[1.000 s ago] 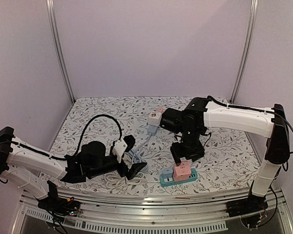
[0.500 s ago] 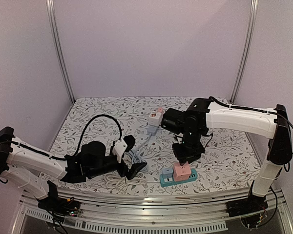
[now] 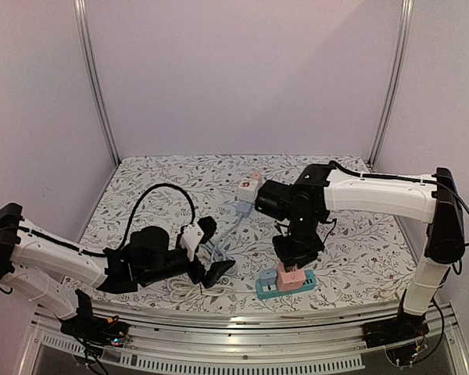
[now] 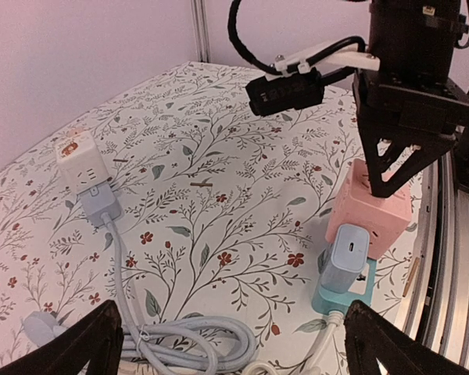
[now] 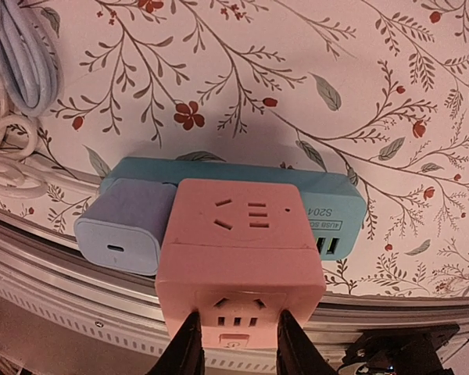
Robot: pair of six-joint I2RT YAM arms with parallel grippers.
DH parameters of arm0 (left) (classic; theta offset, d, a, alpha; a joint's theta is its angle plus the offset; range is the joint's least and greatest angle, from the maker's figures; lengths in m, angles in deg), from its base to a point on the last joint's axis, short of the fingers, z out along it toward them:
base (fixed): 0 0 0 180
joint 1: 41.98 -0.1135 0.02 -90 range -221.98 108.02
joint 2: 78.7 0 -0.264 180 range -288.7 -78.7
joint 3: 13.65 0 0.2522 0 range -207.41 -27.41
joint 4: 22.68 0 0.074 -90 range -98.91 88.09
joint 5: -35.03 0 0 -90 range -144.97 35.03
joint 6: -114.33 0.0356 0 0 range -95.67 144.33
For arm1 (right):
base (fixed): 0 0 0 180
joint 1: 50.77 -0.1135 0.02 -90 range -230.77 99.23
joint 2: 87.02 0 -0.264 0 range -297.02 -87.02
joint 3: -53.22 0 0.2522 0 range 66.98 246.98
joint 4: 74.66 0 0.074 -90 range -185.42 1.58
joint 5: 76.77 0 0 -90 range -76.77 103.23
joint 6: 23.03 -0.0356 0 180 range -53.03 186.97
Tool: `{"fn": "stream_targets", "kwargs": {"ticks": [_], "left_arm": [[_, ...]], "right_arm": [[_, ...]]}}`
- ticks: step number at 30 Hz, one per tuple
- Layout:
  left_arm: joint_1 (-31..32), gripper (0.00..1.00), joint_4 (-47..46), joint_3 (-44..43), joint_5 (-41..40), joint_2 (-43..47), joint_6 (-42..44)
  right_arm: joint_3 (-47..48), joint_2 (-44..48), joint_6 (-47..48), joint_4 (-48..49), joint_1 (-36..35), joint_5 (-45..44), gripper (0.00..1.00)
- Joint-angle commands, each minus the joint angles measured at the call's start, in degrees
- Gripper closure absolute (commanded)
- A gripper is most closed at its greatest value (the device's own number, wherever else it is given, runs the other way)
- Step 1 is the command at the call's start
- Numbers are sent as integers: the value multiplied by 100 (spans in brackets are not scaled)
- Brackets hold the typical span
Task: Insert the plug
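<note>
The pink cube plug (image 3: 291,275) stands on the teal power strip (image 3: 267,291) beside a pale blue charger (image 4: 345,258). It also shows in the left wrist view (image 4: 371,211) and the right wrist view (image 5: 238,234), seated upright on the strip (image 5: 328,195). My right gripper (image 3: 296,261) points straight down. Its fingertips (image 5: 189,332) sit on or just above the cube's top face with a narrow gap, not around the cube (image 5: 236,320). My left gripper (image 3: 215,248) is wide open and empty, low over the table to the left (image 4: 233,312).
A white cube socket (image 3: 248,186) with a grey plug (image 4: 98,203) lies at the back. A coiled pale cable (image 4: 187,344) lies under my left gripper. A black cable (image 3: 164,191) arcs over the left arm. The metal front rail (image 3: 234,320) runs close in front of the strip.
My right gripper has come down, from a little above the pink cube onto its top. The left arm has not moved.
</note>
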Motion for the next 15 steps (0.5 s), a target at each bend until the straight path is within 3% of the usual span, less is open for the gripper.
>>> {"fn": "stream_targets", "kwargs": {"ticks": [1,15], "left_arm": [[-67,2,-116,90,1,25,62],[-68,2,-124,93,5,15,72]], "right_arm": [[-264,-342,-2,266,-54,85,69],[-480,-622,-41,495,-61,87,69]]}}
